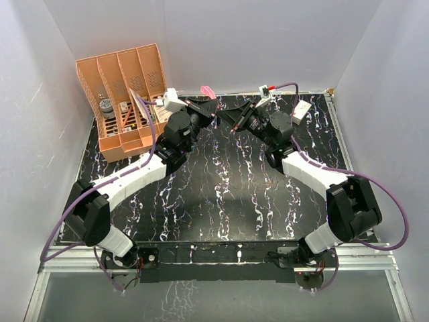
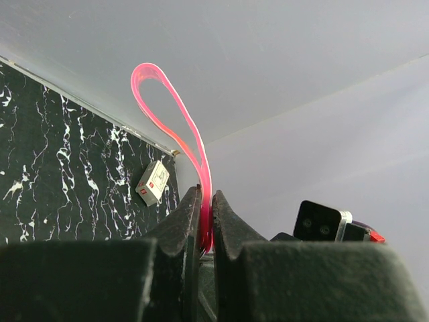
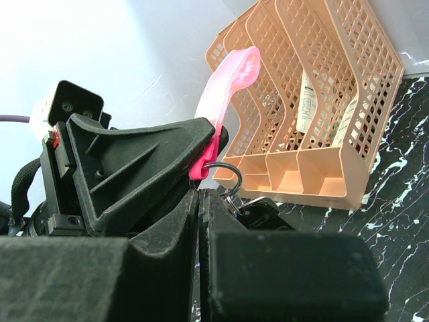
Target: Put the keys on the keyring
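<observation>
The keyring is a pink strap loop [image 1: 208,90] standing up at the back centre of the table. My left gripper [image 1: 209,111] is shut on the strap's lower part [image 2: 171,114], which rises from between its fingertips [image 2: 203,194]. In the right wrist view the strap [image 3: 224,87] ends in a dark metal ring [image 3: 234,176]. A small split ring and a dark key [image 3: 265,211] hang from it. My right gripper [image 3: 200,191] is shut with its tips right at that ring; what lies between the pads is hidden. It meets the left gripper tip to tip [image 1: 231,121]. The blue key is out of view.
An orange mesh file organiser [image 1: 124,100] stands at the back left, to the left of the grippers [image 3: 315,100]. A small white box [image 1: 301,109] lies at the back right [image 2: 153,182]. White walls enclose the marbled black table [image 1: 221,194].
</observation>
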`<action>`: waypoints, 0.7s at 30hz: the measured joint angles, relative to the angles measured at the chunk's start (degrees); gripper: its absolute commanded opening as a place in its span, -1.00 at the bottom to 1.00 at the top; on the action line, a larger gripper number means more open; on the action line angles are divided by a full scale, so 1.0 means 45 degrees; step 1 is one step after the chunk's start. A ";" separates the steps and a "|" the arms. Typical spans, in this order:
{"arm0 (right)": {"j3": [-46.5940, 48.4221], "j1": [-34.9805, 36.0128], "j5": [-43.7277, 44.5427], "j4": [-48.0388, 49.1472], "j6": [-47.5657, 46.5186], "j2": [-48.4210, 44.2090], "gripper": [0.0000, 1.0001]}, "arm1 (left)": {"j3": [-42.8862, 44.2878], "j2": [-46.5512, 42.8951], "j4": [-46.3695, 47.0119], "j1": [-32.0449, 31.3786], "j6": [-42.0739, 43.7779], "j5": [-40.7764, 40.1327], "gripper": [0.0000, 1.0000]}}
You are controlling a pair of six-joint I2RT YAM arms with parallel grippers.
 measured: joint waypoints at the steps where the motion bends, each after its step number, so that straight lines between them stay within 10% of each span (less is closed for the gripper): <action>1: 0.0000 0.0000 0.0005 0.0000 -0.0005 0.0000 -1.00 | 0.0000 0.0000 0.0000 0.0000 -0.0005 0.0005 -1.00; 21: -0.0005 -0.0005 0.0024 0.0000 -0.0005 0.0000 -1.00 | 0.0000 -0.0005 0.0000 0.0000 -0.0097 0.0039 -1.00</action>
